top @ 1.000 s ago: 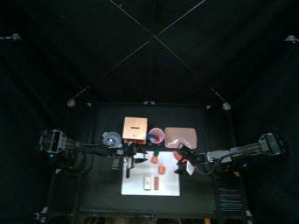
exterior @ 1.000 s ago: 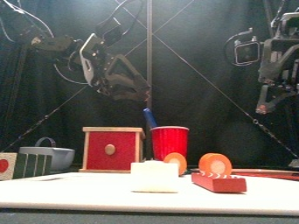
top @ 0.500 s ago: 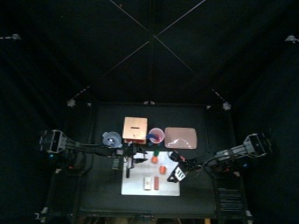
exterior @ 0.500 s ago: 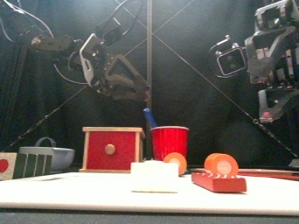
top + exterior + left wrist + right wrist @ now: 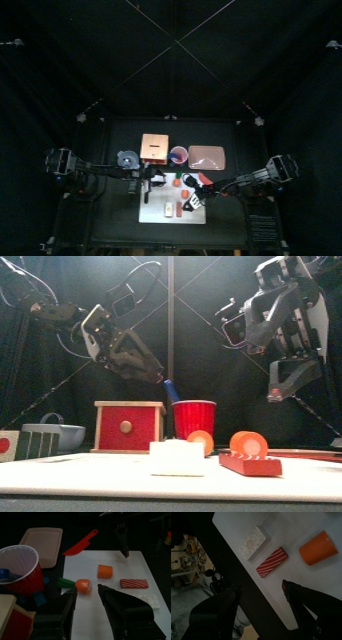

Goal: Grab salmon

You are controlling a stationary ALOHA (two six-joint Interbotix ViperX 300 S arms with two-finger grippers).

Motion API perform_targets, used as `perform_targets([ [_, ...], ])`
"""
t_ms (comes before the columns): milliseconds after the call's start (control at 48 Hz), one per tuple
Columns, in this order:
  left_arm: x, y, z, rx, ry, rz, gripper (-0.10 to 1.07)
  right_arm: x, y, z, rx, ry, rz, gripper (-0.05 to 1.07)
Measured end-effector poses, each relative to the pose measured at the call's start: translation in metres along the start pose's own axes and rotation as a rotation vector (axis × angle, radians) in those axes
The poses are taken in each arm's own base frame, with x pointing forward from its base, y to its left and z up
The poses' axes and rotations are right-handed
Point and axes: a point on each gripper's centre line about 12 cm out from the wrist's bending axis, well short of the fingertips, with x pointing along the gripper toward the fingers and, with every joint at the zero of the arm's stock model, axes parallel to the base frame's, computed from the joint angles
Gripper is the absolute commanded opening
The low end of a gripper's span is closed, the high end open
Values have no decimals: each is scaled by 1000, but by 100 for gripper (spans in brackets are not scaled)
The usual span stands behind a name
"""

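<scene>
The salmon is a small orange-pink oblong with white stripes, lying flat on the white mat. It also shows in the right wrist view and low at the front right in the front view. My left gripper is open and empty, above the mat's left side, short of the salmon. My right gripper is open and empty, hanging above the mat's right part, well above the salmon.
A white speckled block lies next to the salmon. An orange chunk and a carrot top with green leaves lie on the mat, and a red knife just off its edge. A red cup, a tan tray and a red-faced box stand behind.
My right arm has swung in from the right and now hangs over the mat. My left arm has shifted only slightly.
</scene>
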Motion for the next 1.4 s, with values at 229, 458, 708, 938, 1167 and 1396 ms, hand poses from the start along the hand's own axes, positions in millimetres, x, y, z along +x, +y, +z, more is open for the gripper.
perform_targets([
  [229,-12,2,-6,-2,6,6,78,-4,-1,17,29,-1,-24,95],
  [458,-17,2,-7,-6,3,8,78,-4,4,26,9,12,-45,95],
  [708,-19,3,-10,-10,11,10,78,-8,15,32,-20,41,-62,95],
  [938,-19,3,-11,-12,11,10,78,-17,32,43,-84,68,-95,95],
  [1167,-20,3,-15,-12,21,10,78,-26,30,52,-20,61,-204,95],
  [1396,-20,3,-16,-11,24,12,78,-25,33,40,56,5,-274,95],
])
